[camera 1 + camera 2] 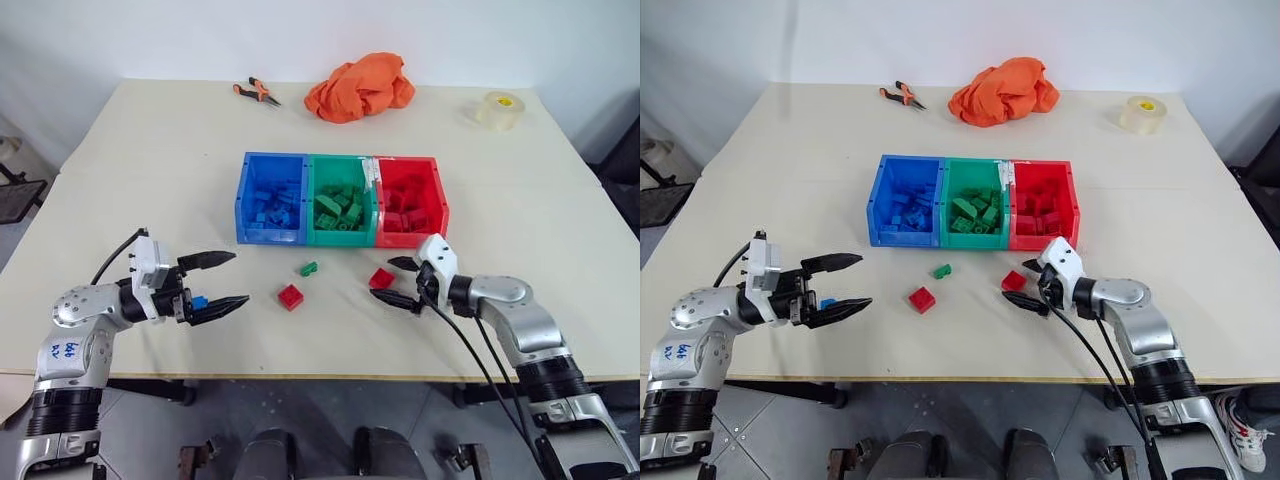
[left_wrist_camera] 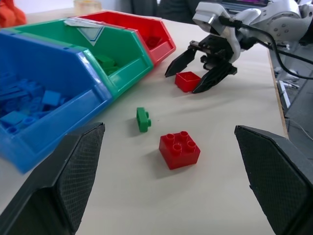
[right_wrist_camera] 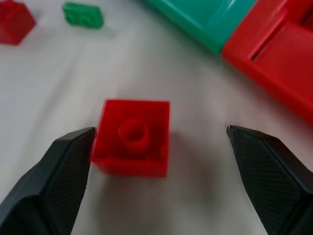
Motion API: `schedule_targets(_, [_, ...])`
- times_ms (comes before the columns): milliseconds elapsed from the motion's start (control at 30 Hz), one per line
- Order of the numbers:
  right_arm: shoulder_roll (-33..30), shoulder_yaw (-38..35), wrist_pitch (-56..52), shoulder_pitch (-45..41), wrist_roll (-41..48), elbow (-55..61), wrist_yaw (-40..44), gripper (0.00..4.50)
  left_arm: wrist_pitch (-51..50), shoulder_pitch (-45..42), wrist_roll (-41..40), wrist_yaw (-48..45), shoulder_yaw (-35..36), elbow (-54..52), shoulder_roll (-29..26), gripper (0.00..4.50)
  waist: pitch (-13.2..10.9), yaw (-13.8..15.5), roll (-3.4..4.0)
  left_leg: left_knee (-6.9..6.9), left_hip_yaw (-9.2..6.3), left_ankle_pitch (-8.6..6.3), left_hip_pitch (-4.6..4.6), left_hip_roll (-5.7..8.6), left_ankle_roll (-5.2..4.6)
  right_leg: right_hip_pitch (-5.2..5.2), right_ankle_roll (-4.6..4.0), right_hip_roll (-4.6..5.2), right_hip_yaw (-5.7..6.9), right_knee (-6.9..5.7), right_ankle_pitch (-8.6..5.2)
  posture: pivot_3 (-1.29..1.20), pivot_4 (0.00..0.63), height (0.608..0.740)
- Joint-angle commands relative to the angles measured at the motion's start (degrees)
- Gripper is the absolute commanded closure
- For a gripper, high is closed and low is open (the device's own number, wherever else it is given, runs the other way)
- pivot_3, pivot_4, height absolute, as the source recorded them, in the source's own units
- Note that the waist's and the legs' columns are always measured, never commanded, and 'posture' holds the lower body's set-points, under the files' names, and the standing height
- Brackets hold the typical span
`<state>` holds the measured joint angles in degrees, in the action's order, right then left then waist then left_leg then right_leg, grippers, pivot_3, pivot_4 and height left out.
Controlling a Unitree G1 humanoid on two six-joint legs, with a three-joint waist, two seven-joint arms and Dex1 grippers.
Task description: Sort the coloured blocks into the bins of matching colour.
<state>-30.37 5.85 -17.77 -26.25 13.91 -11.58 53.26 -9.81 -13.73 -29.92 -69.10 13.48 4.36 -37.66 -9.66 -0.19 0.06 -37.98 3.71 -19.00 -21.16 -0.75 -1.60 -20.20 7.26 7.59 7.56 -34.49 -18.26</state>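
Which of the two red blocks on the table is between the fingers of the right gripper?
The red block nearer the red bin; the open right gripper straddles it. The other red block lies apart, in front of the small green block.

A white sticker (image 1: pixel 62 350) on the left arm is showing blue handwritten marks, too small to read with certainty. No other text is showing.

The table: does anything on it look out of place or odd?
Four bricks lie loose in front of the bins: two red bricks, a small green brick and a blue brick. The red brick by the right pincer lies studs-down, its hollow underside showing.
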Motion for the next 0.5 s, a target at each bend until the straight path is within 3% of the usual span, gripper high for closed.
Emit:
schedule_targets(33, [1.1,-0.9,1.4,-0.7,0.0,0.0,-0.5,0.96,-0.1,1.4,-1.7,1.0,2.1,-3.2,-0.6,0.0,0.0,0.0,-0.01,0.0,0.0,0.0,0.0,0.0,0.0,0.0,0.0,0.0,0.0,0.01,0.0,0.0,0.15,0.74])
schedule_targets(233, [-0.5,-3.1,0.9,-0.4,2.0,4.9,0.5,3.02,-0.2,1.8,-1.8,1.5,2.6,-3.3,-0.8,0.0,0.0,0.0,0.02,0.0,0.02,0.0,0.0,0.0,0.0,-0.01,0.0,0.0,-0.01,0.0,0.0,0.0,0.15,0.74])
schedule_targets(367, [-1.0,-6.6,-1.9,-5.0,4.2,7.0,-1.4,3.03,-0.1,0.7,-1.6,1.5,2.3,-2.3,-0.7,0.0,0.0,-0.1,0.02,0.0,0.03,0.0,0.0,0.0,0.0,-0.02,0.0,0.0,-0.03,0.01,0.0,0.0,0.15,0.74])
schedule_targets(500, [-0.8,-8.3,-2.5,-13.1,4.0,0.7,-2.9,3.03,0.2,-1.1,-1.2,0.8,1.3,-0.6,-0.4,0.0,0.0,-0.2,0.04,0.0,0.03,0.0,-0.01,-0.03,0.01,-0.06,-0.01,-0.02,-0.02,-0.01,0.0,0.0,0.15,0.74])
